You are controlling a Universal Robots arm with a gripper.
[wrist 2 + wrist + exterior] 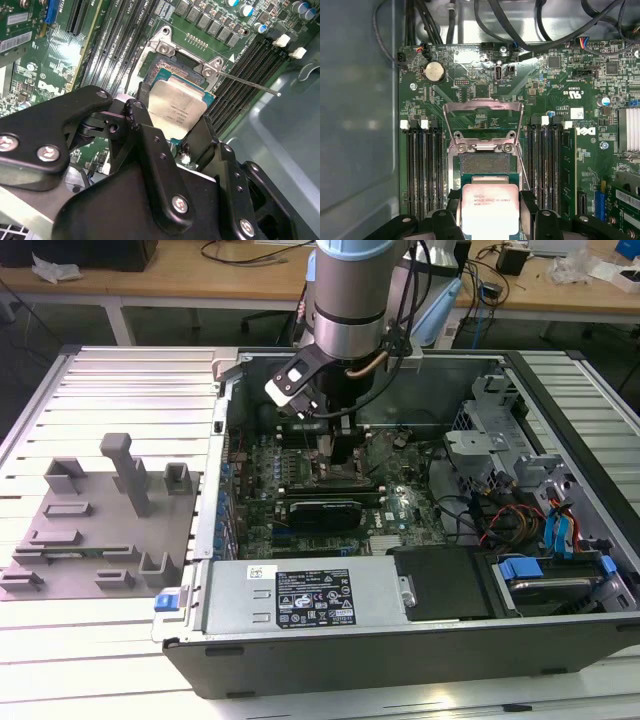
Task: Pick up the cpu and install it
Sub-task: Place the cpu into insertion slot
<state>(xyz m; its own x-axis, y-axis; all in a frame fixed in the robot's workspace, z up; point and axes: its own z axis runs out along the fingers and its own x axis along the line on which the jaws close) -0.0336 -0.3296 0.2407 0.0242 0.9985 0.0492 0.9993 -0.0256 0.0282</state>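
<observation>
The cpu (489,209), a flat square chip with a pale silver top, sits between my gripper's (490,206) black fingers (451,205), which are shut on its two opposite edges. In the second wrist view the cpu (177,107) hangs tilted just over the open socket (172,67) on the green motherboard. The socket (484,164) has its metal load plate (484,103) swung up, and the thin lever (250,83) is released. In the exterior view my gripper (345,455) reaches down into the middle of the open computer case (400,650).
Memory slots (422,170) flank the socket on both sides. A long black expansion card (322,512) lies just in front of the gripper. A drive cage (490,445) and cables fill the case's right. A grey plastic plate with upright blocks (100,530) lies at the exterior view's left.
</observation>
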